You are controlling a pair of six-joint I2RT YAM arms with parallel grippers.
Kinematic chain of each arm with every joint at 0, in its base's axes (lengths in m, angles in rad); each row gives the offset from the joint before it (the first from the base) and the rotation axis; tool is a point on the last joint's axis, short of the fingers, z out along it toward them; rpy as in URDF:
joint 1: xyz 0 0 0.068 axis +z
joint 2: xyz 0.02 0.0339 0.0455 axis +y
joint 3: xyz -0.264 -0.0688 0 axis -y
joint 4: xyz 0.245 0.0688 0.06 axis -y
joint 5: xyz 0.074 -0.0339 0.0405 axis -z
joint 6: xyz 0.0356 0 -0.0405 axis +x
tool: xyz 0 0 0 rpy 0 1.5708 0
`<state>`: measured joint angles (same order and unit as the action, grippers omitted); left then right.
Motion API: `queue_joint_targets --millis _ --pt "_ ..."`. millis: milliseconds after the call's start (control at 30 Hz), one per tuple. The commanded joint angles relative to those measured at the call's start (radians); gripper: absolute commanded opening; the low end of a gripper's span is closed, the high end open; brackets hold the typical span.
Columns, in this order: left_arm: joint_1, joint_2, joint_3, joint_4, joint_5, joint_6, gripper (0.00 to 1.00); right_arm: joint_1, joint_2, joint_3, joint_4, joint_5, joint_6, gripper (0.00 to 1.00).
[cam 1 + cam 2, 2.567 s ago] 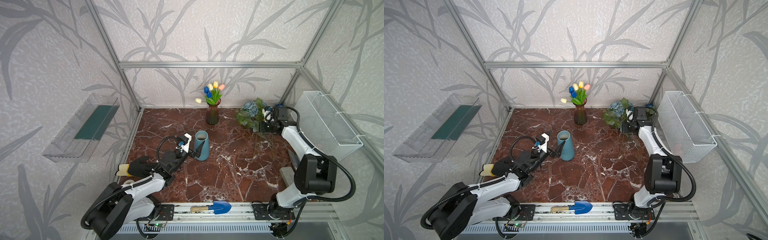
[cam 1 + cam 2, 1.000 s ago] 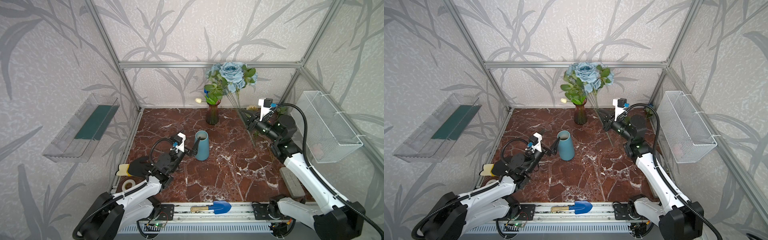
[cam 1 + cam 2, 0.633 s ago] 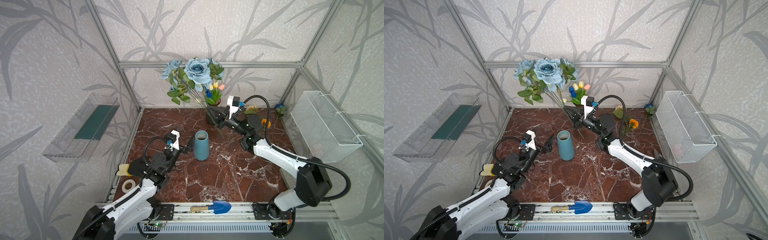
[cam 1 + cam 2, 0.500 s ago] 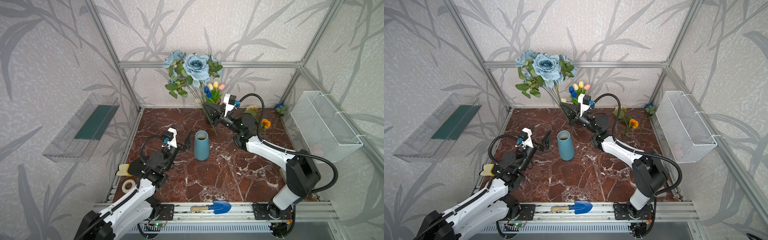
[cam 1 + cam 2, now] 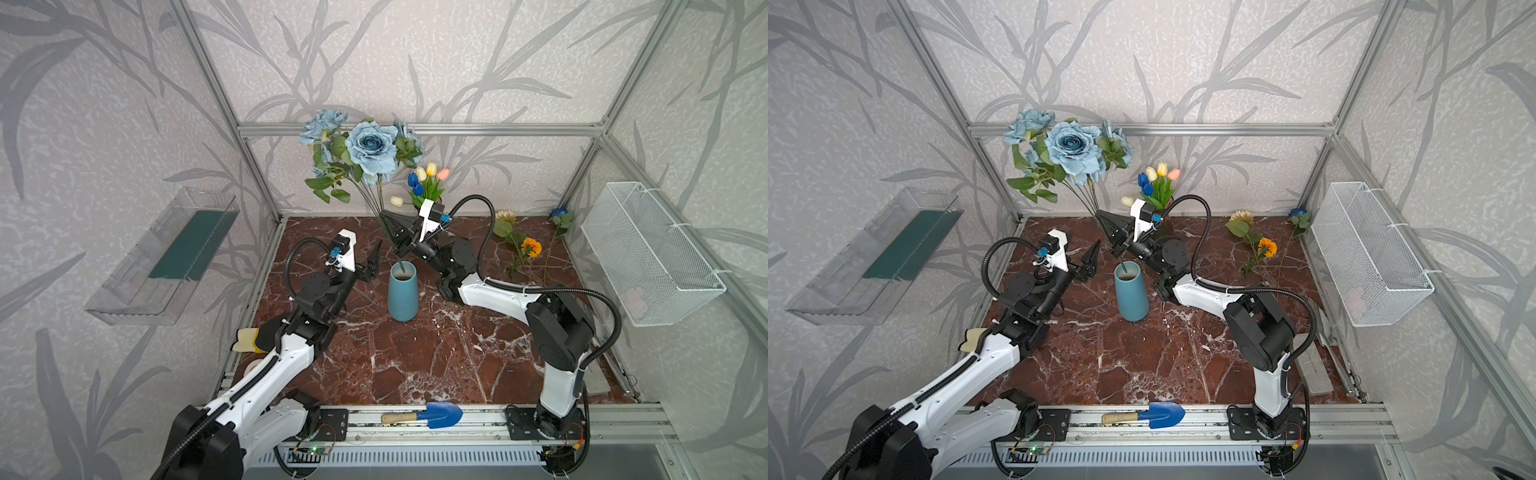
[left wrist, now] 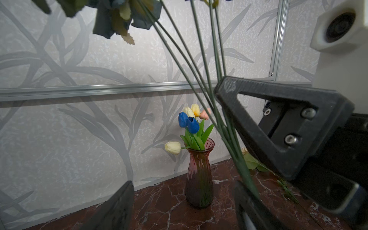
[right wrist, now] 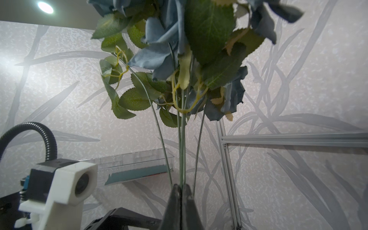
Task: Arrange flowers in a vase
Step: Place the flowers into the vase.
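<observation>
My right gripper (image 5: 386, 216) pinched the thin green stems of the dusty-blue fabric roses (image 5: 371, 151) just above the tall teal ceramic vase (image 5: 402, 297), stem ends inside its rim. My left gripper (image 5: 374, 259) hung spread, empty, beside that rim. Bare red marble tabletop (image 5: 415, 365) ringed the vase's base.

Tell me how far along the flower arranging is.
Done: tulips stand in the maroon vase. In hand: the right tool is shut on the dusty-blue rose bunch, stem ends dipping into the blue vase; the left tool is open beside it. Left: sunflower, marigold and deep blue rose lie on the table.
</observation>
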<state>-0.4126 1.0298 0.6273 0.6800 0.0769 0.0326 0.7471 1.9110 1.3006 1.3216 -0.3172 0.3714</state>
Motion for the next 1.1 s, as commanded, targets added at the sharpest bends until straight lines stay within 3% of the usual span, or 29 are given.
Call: queue_joint_targets --millis 0,667,867,1000,1067 --pt "0.009 0.02 0.035 -0.015 0.035 0.024 0.78 -0.002 0.006 0.011 0.087 0.035 -0.058 0.0" --pt "0.012 0.076 0.046 0.003 0.071 0.066 0.77 -0.003 -0.027 -0.223 0.087 -0.005 -0.149 0.04" --pt "0.011 0.081 0.045 0.006 0.091 0.063 0.76 -0.003 -0.06 -0.315 0.087 0.006 -0.198 0.11" --pt "0.009 0.078 0.038 0.006 0.095 0.058 0.75 -0.004 -0.105 -0.381 0.087 0.015 -0.225 0.29" --pt "0.009 0.073 0.031 0.014 0.099 0.054 0.75 -0.006 -0.135 -0.418 0.087 0.018 -0.237 0.33"
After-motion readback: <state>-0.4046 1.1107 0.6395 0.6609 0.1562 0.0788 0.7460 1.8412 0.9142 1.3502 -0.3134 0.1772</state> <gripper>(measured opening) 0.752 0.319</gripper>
